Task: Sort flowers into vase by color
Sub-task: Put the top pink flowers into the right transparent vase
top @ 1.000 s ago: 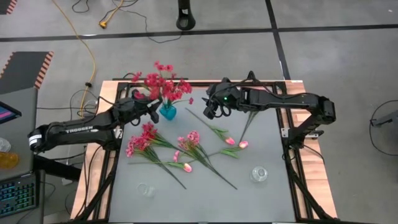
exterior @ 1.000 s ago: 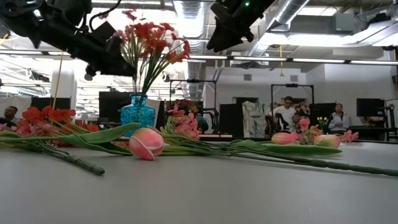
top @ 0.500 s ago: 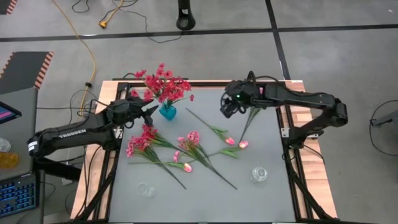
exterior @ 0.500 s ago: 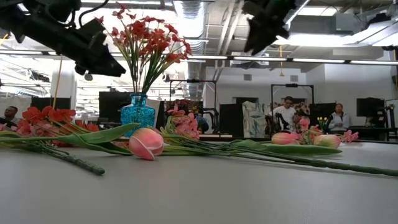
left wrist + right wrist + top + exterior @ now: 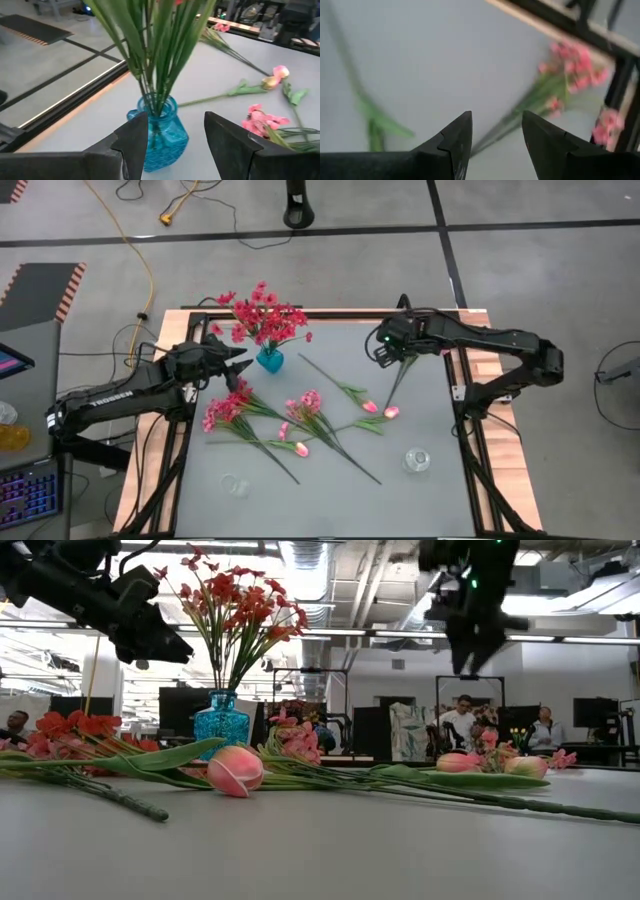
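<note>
High view | left arm [image 5: 110,397] reads "TROSSEN" | left hand [image 5: 240,358] open, beside vase [image 5: 269,360]

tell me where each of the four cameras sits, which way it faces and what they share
High view: above the table, looking straight down; both dark arms reach in, the left gripper beside the blue vase, the right gripper near the far right.
Low view: at table-top height, level across the table into the room; both arms come in from above.
Left wrist view: on the left arm, facing the vase past its own open fingers.
Right wrist view: on the right arm, looking down at the table and pink flowers.
Shared: the vase shows in the high, low and left wrist views.
</note>
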### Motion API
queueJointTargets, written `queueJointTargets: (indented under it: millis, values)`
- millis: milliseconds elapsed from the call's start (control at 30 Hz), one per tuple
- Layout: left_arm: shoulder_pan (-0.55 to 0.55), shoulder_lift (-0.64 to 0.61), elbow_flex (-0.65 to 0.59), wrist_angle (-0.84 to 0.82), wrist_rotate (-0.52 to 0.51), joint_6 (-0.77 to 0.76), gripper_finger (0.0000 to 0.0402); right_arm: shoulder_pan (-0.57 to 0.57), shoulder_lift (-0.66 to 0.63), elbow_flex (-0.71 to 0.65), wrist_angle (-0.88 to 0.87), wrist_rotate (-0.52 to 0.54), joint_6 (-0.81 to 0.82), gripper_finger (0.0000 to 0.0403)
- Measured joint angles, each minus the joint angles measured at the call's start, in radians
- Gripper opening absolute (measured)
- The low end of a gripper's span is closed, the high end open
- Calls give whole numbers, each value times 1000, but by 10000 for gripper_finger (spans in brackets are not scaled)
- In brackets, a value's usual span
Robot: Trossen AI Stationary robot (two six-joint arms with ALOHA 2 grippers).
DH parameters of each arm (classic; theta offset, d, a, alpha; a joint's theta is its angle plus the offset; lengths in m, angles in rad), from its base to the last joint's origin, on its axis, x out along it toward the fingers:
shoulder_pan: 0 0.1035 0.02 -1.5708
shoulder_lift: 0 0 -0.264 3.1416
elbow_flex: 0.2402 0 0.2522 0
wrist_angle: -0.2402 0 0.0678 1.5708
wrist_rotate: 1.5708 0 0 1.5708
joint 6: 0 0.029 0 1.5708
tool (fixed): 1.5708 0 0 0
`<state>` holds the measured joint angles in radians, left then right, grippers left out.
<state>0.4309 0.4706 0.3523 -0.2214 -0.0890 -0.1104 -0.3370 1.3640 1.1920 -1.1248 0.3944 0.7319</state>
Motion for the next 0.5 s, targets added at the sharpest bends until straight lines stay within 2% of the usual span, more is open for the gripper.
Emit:
queueJointTargets:
  millis: [200,367,500]
  values:
    - [0,0,0,0,5,0,181,-108,0,-134,11,-36,249,198]
    - [0,0,0,-11,5,0,181,-165,0,-242,50,-105,326,198]
    - [0,0,0,-10,5,0,181,-180,0,-309,179,-108,345,198]
